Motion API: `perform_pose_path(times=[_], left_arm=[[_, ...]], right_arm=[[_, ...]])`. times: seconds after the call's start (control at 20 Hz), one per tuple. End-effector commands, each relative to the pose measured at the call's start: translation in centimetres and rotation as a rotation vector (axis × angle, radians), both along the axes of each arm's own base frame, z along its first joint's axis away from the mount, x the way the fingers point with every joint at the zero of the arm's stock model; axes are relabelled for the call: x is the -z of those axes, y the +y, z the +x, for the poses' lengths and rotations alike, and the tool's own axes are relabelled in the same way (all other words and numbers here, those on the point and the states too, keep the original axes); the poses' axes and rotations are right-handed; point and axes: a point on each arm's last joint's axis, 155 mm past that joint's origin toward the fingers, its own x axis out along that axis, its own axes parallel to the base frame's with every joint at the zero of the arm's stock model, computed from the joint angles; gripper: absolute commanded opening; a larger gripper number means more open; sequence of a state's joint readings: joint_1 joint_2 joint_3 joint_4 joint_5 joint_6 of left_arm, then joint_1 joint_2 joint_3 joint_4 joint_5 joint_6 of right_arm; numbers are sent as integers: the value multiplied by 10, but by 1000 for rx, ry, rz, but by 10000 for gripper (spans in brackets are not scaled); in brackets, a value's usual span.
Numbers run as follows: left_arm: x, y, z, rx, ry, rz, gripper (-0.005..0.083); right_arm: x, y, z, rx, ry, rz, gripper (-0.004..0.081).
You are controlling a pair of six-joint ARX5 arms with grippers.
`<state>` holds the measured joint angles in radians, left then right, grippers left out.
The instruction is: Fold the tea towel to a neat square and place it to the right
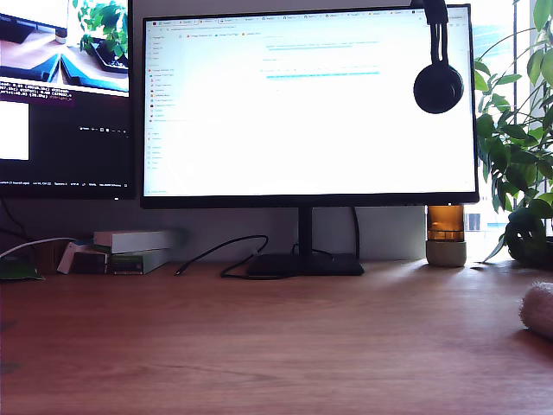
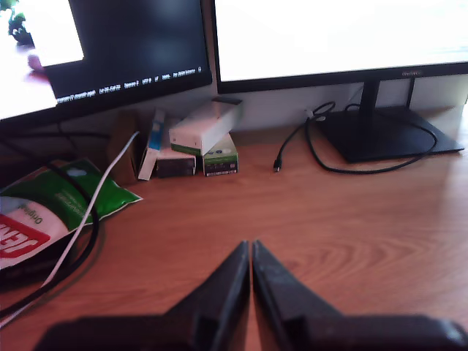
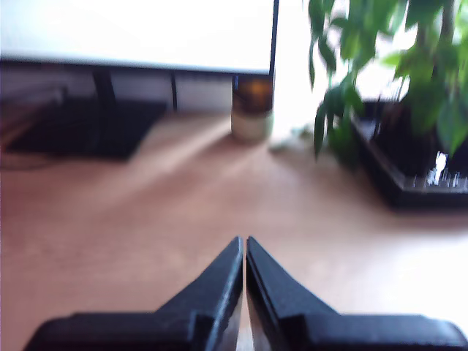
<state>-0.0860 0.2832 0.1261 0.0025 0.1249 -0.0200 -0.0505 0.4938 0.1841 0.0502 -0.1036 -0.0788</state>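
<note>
Although both arms are out of the exterior view, each wrist view shows its claw plainly: my first gripper (image 2: 251, 252) has its jaws pressed together on nothing, tips hovering over bare desk (image 2: 351, 234), with the stacked boxes (image 2: 201, 135) and a loose cable (image 2: 307, 142) well ahead of it and a green packet (image 2: 58, 201) off to one side; my second gripper (image 3: 243, 248) is likewise pressed together and empty, facing an amber jar (image 3: 252, 110) and a potted plant (image 3: 395, 88) beyond its tips; the tea towel (image 1: 539, 309) appears only as a fluffy pale sliver cut off at the exterior view's right edge, ahead of neither claw. Judged risks: a reach toward cloth that neither wrist camera sees could miss or bunch it; a sweep by my second gripper could strike the plant or jar; my first gripper could snag the cable. Hidden: the towel's fold state and full outline; the second wrist view is blurred.
</note>
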Motion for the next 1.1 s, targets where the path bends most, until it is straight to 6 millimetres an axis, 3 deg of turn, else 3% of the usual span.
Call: perform_pose_path(times=[0.0,0.15,0.35,0.5,0.75,1.05], left_arm=[[2,1,-6,-4,-3,-6,-24],[7,3,-18,-9,12,-5,-24],[10,5,-26,-20,18,-22,-24],[26,5,-30,-16,80,-15,-24],[55,6,-38,-19,200,-4,-24],[55,6,-39,-18,204,-4,-24]], right_arm=[[3,4,-5,-17,-23,5,-13],[5,20,-15,-98,-18,29,-13],[6,26,-26,-133,-23,-4,-13],[5,31,-34,-148,-24,7,-13],[29,30,-42,-145,75,12,-13],[59,30,-54,-144,205,23,-13]])
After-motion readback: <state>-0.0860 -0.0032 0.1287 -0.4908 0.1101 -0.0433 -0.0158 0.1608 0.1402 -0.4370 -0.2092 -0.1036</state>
